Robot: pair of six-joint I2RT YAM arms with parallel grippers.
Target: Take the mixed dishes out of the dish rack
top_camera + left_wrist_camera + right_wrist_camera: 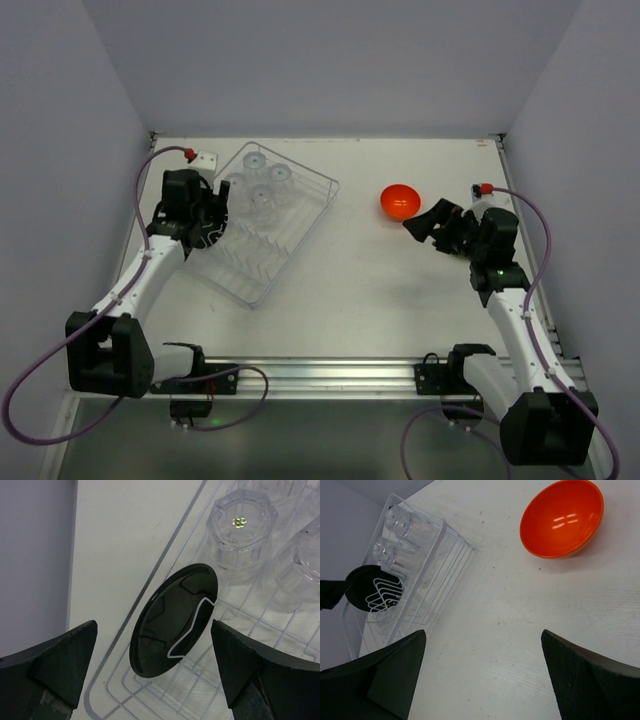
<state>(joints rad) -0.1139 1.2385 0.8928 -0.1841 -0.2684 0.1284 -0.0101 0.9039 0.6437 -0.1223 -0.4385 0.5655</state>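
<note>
Top view: the rack [262, 225] sits far left on the white table [370, 300], grey walls [330, 60] around it. The bowl [399, 201] lies on the table near the right gripper [425, 222].

Left wrist: the left gripper [152, 645] gapes, empty, over the black plate [165, 630], racked beside tumblers [241, 530].

Right wrist: jaws wide, empty.

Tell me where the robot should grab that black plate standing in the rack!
Best bet: the plate's top rim, coming down from above with the left gripper, one finger on each flat face. The plate stands on edge, leaning in the dish rack. Its thin rim sticks up free while its lower part is tucked down inside. The open gripper hovers right over it.
</note>
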